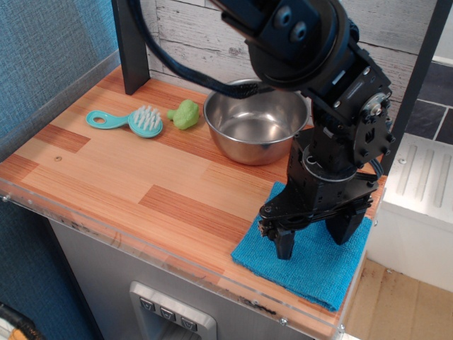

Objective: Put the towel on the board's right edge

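The bright-blue towel (306, 273) lies flat at the right end of the wooden board (141, 180), its right side reaching the board's right edge and its front corner near the clear front rim. My gripper (315, 246) stands straight over it, jaws spread wide. Both fingertips (284, 249) rest on or just above the cloth; I cannot tell whether they touch. Nothing is pinched between them. The arm hides the towel's far part.
A steel bowl (258, 127) stands just behind the gripper. A teal brush (131, 120) and a small green object (185, 113) lie at the back left. A black post (132, 46) rises at the back. A white ribbed surface (425, 180) lies beyond the right edge.
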